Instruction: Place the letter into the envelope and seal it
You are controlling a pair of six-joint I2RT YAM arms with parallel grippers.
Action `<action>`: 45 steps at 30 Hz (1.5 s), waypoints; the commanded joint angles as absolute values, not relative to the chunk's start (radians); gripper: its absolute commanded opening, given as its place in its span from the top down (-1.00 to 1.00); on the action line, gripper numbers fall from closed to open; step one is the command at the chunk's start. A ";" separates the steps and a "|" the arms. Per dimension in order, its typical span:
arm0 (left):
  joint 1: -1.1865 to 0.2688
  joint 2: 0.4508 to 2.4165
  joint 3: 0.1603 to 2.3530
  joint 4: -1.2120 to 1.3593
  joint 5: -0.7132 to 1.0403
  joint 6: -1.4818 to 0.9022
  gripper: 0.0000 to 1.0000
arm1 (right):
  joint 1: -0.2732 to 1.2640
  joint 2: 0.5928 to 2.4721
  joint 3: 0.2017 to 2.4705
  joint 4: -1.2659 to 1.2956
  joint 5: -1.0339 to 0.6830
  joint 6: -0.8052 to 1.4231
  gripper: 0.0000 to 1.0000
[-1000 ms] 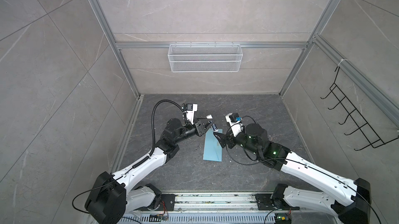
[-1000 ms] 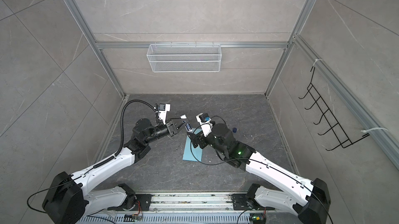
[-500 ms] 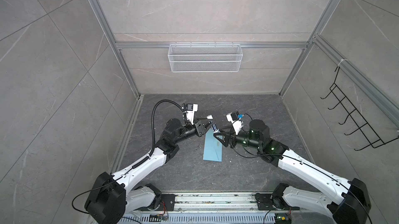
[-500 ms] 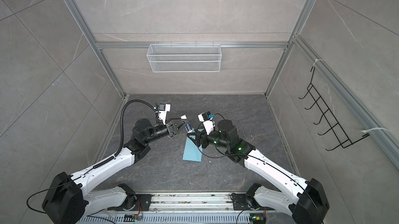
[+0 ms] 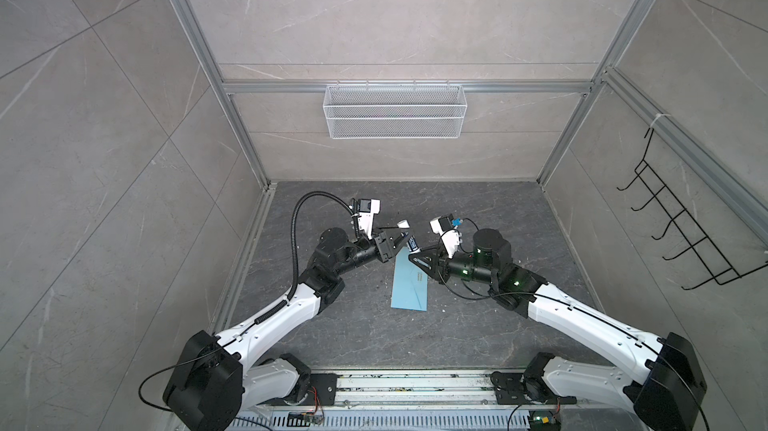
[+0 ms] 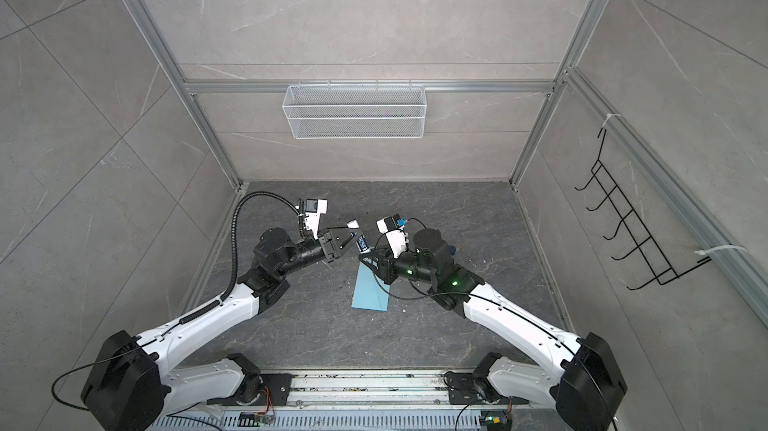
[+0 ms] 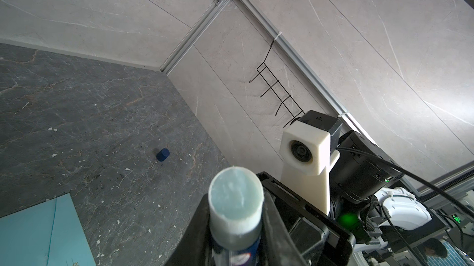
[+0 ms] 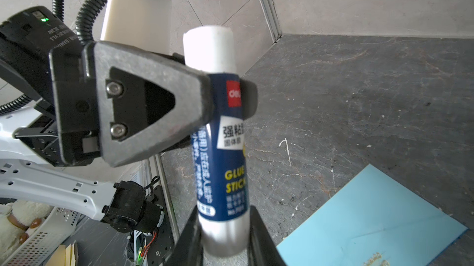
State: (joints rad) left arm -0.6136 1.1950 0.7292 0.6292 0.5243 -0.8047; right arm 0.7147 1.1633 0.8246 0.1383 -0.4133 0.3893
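Now L fingers (image 8: 154, 113) & R fingers (image 8: 261, 241) grip glue stick (image 8: 220, 149) near envelope (image 5: 409, 289).

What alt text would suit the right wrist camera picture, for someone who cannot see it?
A dark blue, white-ended glue stick is clamped near one end by the black left gripper, and the right gripper grips its other end. A light blue paper envelope lies on the dark grey table.

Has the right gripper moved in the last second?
Yes. In a top view the right gripper has slid left over the unmoved envelope, reaching the glue stick in the left gripper.
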 commanded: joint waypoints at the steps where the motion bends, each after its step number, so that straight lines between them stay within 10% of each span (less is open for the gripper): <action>1: -0.614 1.195 0.752 0.687 0.539 -0.799 1.00 | 0.712 1.146 0.852 0.113 -0.309 0.387 0.63; 10: -0.613 1.203 0.749 0.681 0.528 -0.796 1.00 | 0.858 1.138 0.912 -0.013 0.062 0.270 0.81; 21: -0.613 1.222 0.746 0.685 0.519 -0.800 1.00 | 1.297 1.475 1.147 0.017 1.153 -0.156 0.92; 25: -0.613 1.217 0.746 0.678 0.517 -0.790 1.00 | 1.300 1.467 1.134 -0.005 1.066 -0.104 0.67; 33: -0.613 1.182 0.751 0.625 0.530 -0.632 1.00 | 1.261 1.258 1.017 -0.052 0.786 -0.009 -0.43; 45: -0.623 1.064 0.628 0.686 0.531 -0.031 1.00 | 1.108 0.901 0.926 -0.236 0.401 0.116 -0.81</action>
State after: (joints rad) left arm -0.6159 1.0924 0.6426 0.6044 0.5079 -0.2501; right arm 1.1362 0.9348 0.9386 -0.1490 0.5186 0.0601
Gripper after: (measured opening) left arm 0.264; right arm 0.900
